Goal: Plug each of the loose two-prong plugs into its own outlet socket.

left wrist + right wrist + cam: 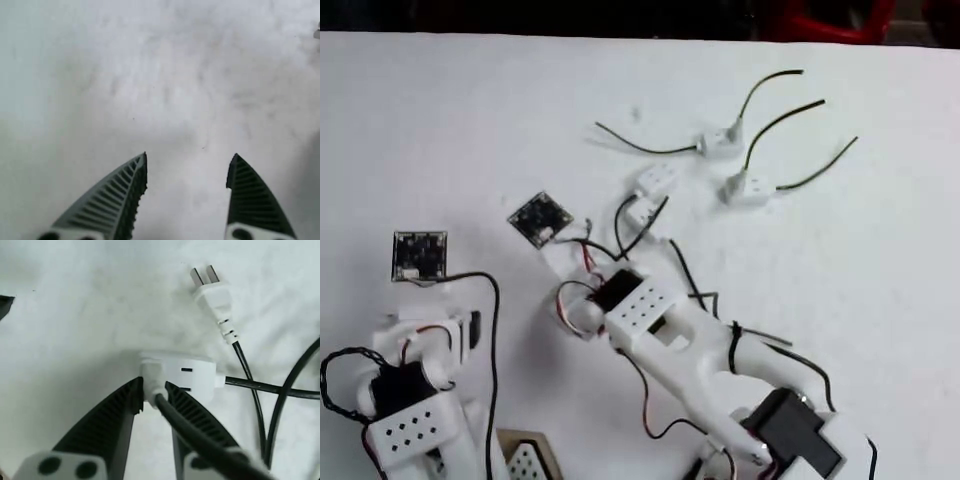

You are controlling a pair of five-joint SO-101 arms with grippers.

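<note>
In the right wrist view my right gripper (152,385) is shut on a white plug (150,377) whose black cord runs back between the fingers. The plug's front butts against a white outlet socket block (192,375) with two slots on its upper face; its prongs are hidden. A loose two-prong plug (212,292) lies just beyond, prongs pointing away. In the high view the right arm (650,310) points at this socket block (640,212), with the loose plug (655,180) above it. My left gripper (187,157) is open over bare table.
Two more white socket blocks (717,143) (745,188) with dark wire tails lie at the upper right. Small black boards (420,255) (540,220) sit near each arm on wires. Black cords (695,285) cross beside the right arm. The left arm (415,400) stays at the table's near left.
</note>
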